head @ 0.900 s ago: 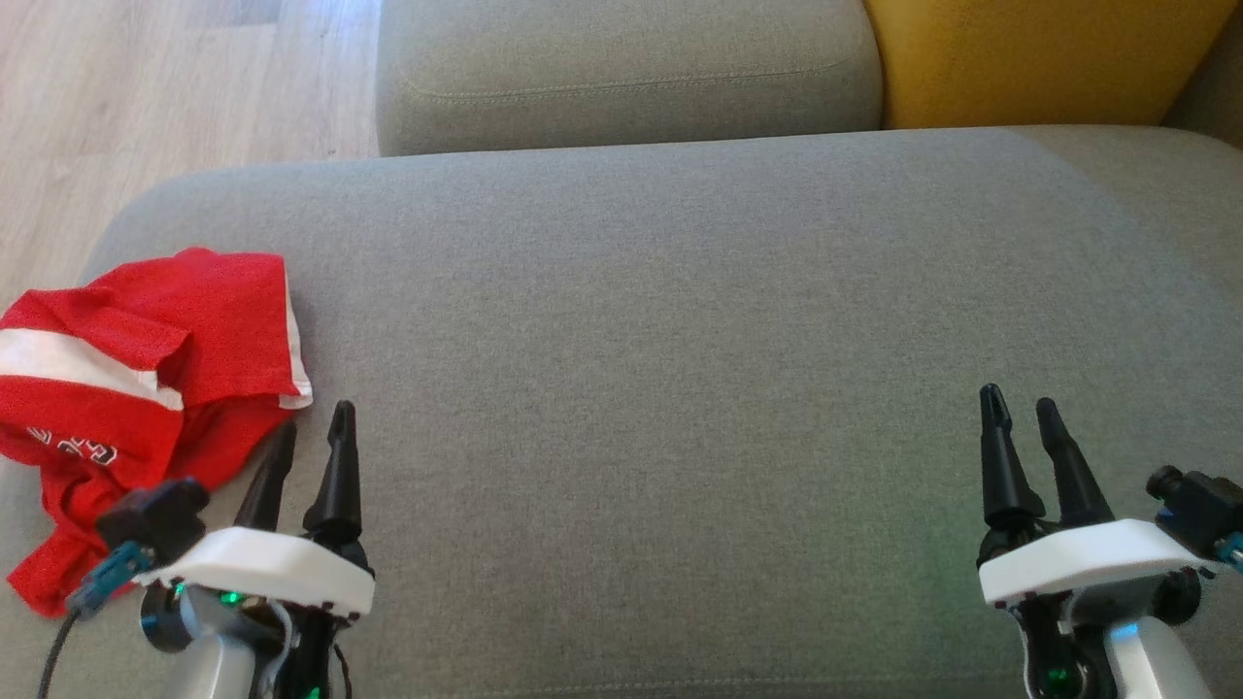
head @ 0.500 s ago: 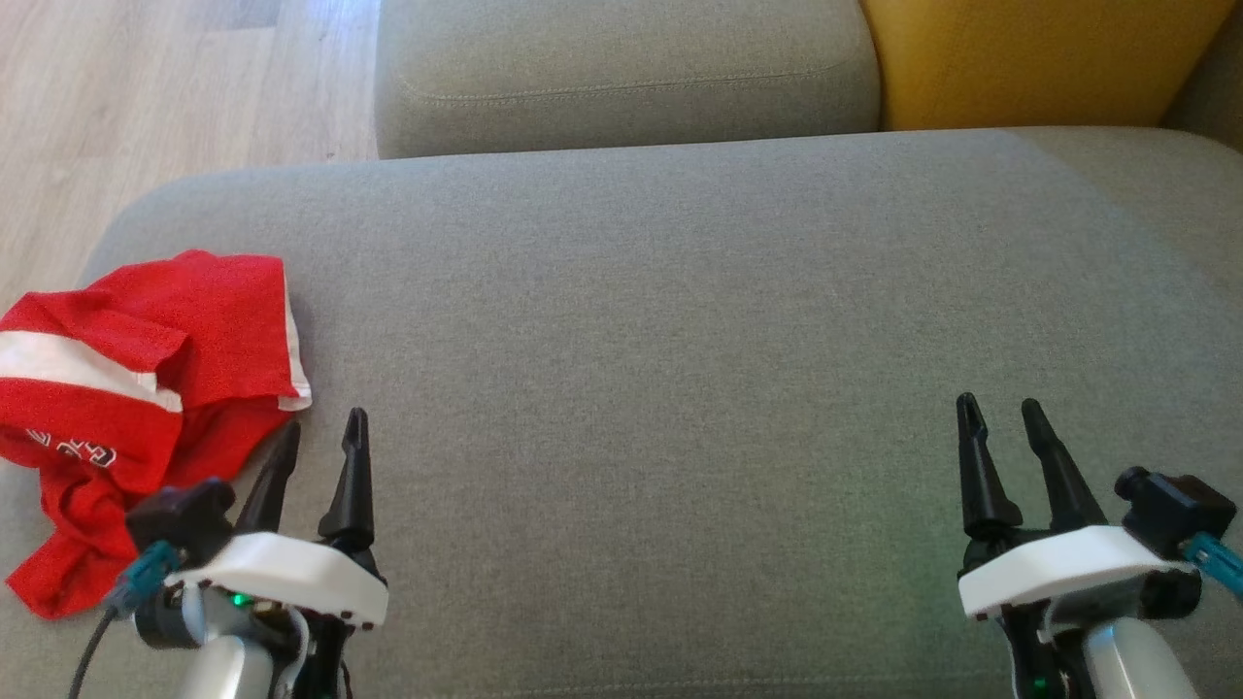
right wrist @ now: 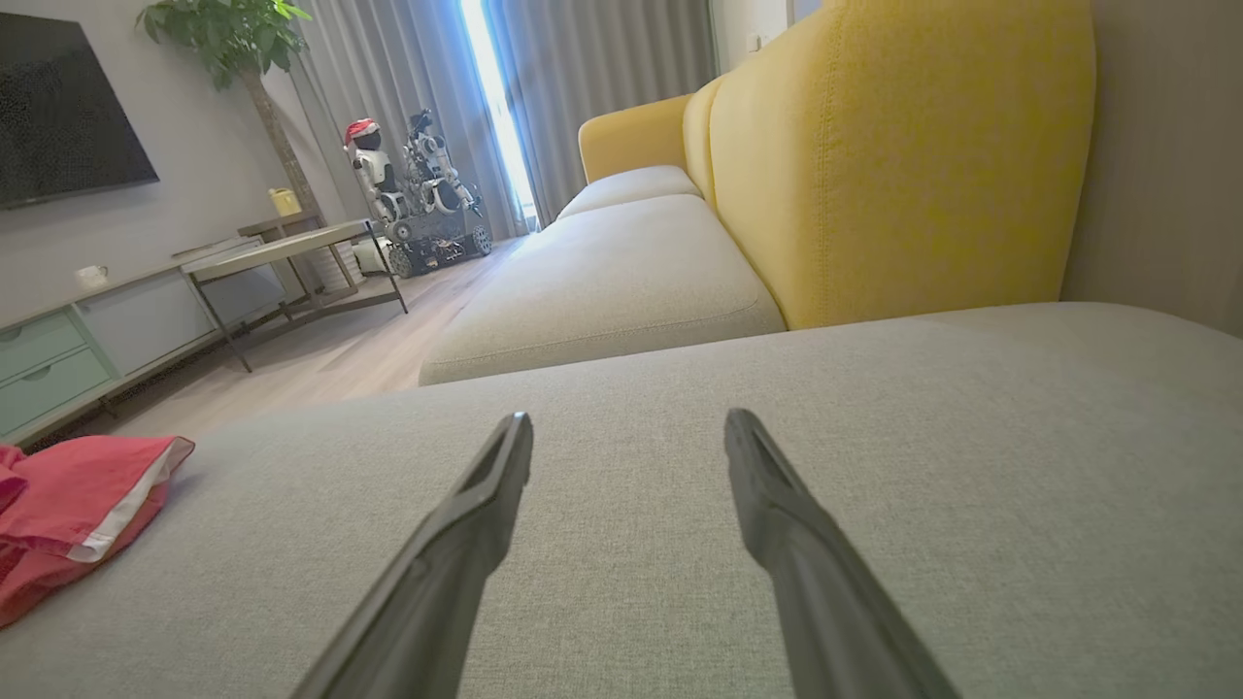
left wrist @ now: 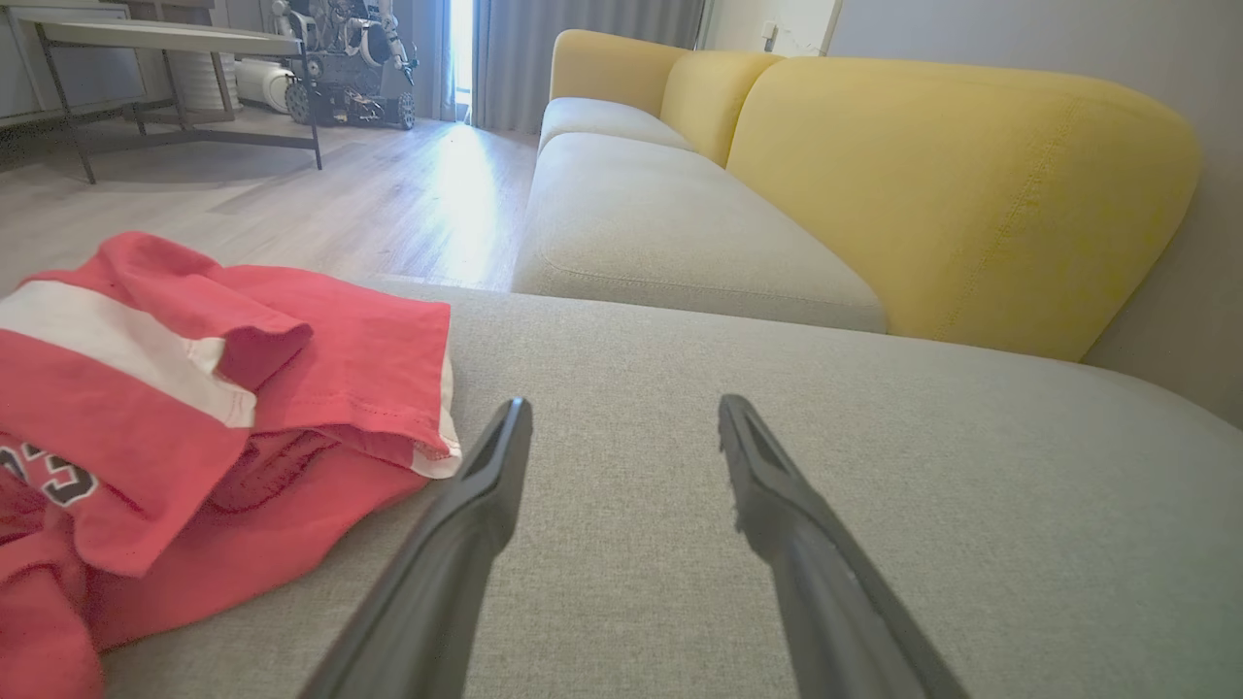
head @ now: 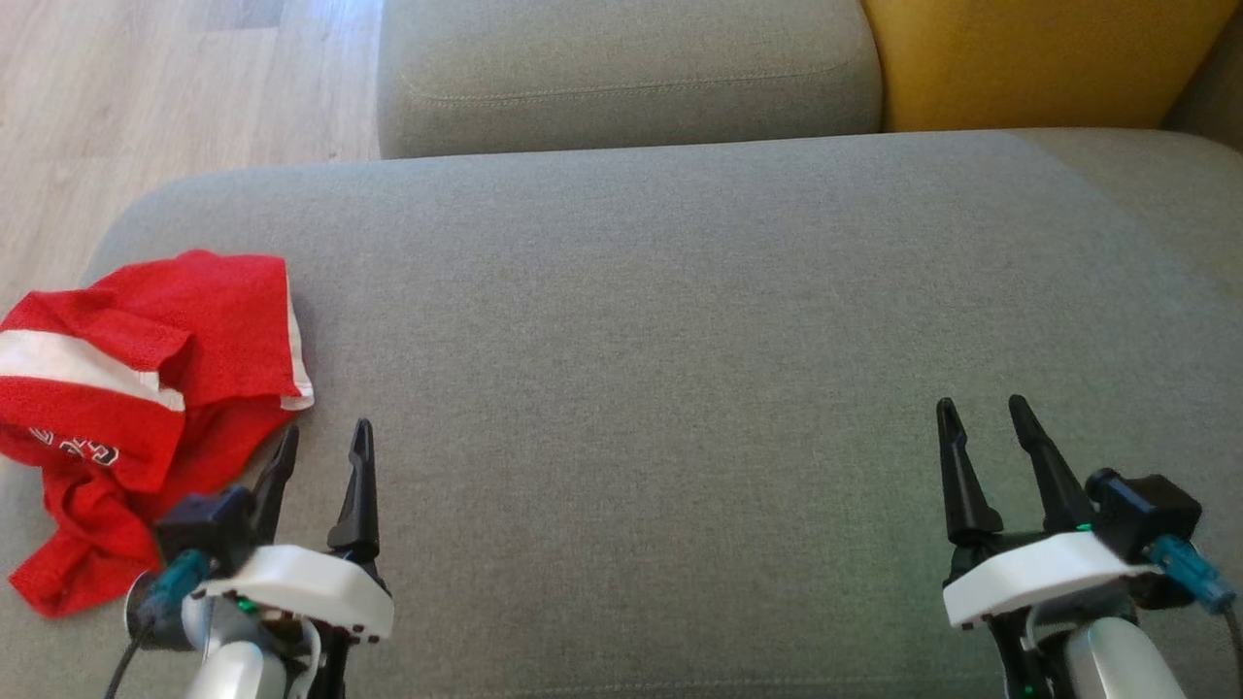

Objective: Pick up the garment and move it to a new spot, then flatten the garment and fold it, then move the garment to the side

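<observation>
Pointing forward from the near edge of the wide grey fabric sofa seat [head: 680,291], the left tool [head: 325,429] and the right tool [head: 981,402] each have their two dark fingers parted by a moderate gap, with nothing between them. The crumpled red garment with white stripes [head: 146,379] lies at the seat's near left corner, just beside the left tool's outer finger and well apart from the right tool. Beyond the seat's far edge sit a second grey cushion [head: 621,68] and a yellow backrest [head: 1049,58], with pale wooden floor [head: 146,97] to the left.
</observation>
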Controlling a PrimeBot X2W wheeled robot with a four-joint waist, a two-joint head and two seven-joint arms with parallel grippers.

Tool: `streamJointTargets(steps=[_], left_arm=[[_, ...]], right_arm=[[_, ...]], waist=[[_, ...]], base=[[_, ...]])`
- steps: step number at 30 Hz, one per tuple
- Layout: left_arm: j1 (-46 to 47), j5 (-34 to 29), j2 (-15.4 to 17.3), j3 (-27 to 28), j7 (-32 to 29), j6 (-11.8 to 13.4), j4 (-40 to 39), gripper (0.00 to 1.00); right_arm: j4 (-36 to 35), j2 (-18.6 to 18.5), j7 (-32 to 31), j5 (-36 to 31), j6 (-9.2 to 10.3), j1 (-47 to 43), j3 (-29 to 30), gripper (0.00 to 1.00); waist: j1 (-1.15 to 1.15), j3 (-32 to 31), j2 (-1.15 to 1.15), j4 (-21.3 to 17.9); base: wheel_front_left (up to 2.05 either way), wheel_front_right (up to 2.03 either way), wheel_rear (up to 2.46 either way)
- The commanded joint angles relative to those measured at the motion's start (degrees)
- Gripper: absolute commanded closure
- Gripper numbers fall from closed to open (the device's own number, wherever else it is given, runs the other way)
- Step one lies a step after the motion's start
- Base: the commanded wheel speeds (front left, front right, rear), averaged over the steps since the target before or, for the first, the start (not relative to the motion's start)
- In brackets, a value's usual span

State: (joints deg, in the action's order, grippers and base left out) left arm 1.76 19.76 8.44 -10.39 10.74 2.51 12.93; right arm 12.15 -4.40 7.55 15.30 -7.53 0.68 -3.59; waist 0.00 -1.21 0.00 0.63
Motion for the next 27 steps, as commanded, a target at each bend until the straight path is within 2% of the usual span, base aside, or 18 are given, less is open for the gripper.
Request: streamJointTargets(steps=[1, 20, 27], left_arm=[[2.4, -2.3, 1.0, 1.4, 1.0, 0.2, -1.7, 0.0], [2.0, -12.3, -0.1, 1.3, 4.2, 0.0, 2.5, 0.0], [2.1, -11.1, -0.8, 2.4, 4.3, -0.8, 3.9, 0.0]], right_arm=[[-1.7, -0.2, 1.0, -2.2, 0.04, 2.8, -1.5, 0.0], [-1.7, 0.9, 1.5, -11.2, 0.04, 1.7, -1.0, 0.0], [-1.0, 1.3, 1.0, -8.3, 0.04, 1.7, -0.4, 0.0]], waist=[[0.0, 0.0, 0.0, 0.0], [0.0, -0.8, 0.0, 0.1], [0.0, -0.7, 0.0, 0.2]], base=[[0.0, 0.0, 0.0], [0.0, 0.0, 0.0], [0.0, 0.0, 0.0]])
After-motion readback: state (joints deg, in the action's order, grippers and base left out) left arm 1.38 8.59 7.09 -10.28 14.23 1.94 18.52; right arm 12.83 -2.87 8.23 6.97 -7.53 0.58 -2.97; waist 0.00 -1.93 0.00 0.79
